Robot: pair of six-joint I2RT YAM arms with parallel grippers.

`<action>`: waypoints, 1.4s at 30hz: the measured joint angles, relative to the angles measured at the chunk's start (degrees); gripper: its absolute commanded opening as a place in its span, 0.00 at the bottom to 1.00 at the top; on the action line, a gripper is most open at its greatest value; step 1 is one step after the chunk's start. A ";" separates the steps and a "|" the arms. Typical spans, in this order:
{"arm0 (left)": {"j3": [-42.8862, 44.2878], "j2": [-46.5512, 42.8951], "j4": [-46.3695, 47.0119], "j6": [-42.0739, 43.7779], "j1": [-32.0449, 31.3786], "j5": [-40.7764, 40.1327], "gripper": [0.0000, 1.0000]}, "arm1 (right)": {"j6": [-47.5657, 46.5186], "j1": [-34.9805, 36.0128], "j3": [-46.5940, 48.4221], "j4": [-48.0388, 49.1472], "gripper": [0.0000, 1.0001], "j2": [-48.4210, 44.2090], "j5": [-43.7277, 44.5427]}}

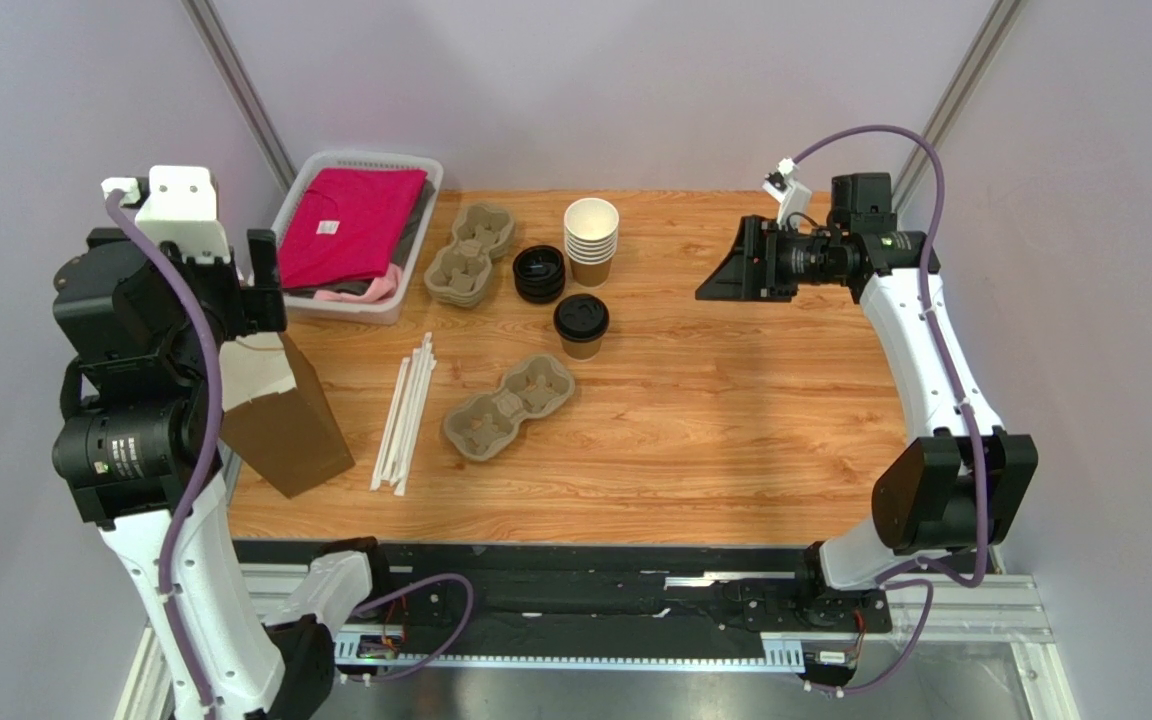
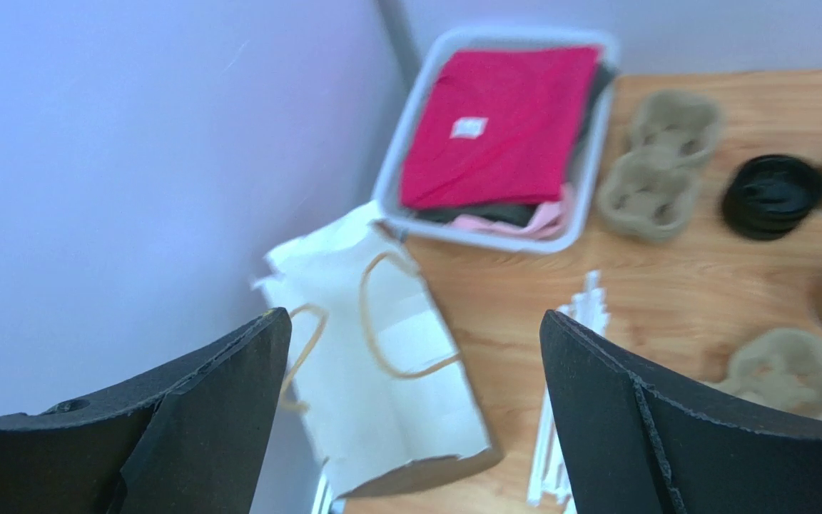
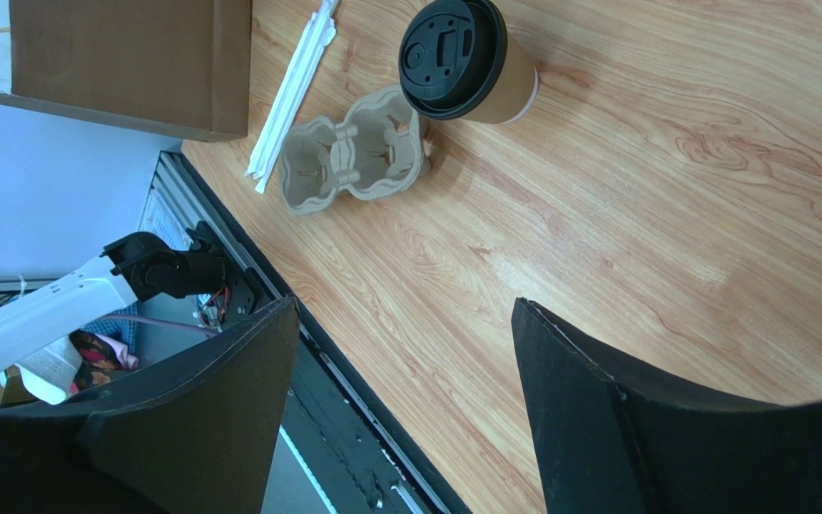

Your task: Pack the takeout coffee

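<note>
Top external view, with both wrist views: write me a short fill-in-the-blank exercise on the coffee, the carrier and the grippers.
1. The takeout coffee stands on the table under a ____ lid.
2. Both wells of the nearer cup carrier are ____.
3. The white straws lie between that carrier and the brown paper ____.
4. The left gripper and the right gripper are both ____, holding nothing.
Missing words: black; empty; bag; open.
</note>
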 measured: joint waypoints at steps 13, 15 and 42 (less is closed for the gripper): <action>-7.13 0.87 -1.16 6.36 19.52 -5.35 0.71 | -0.48 0.00 -1.90 -2.29 0.77 -2.36 -0.07; -9.18 1.11 -1.11 7.72 22.05 -3.72 0.70 | -0.55 0.00 -2.25 -2.47 0.77 -3.06 -0.20; 1.36 10.86 -1.99 11.80 26.67 19.74 0.00 | -0.37 -0.02 -2.32 -3.32 0.77 -4.13 -0.39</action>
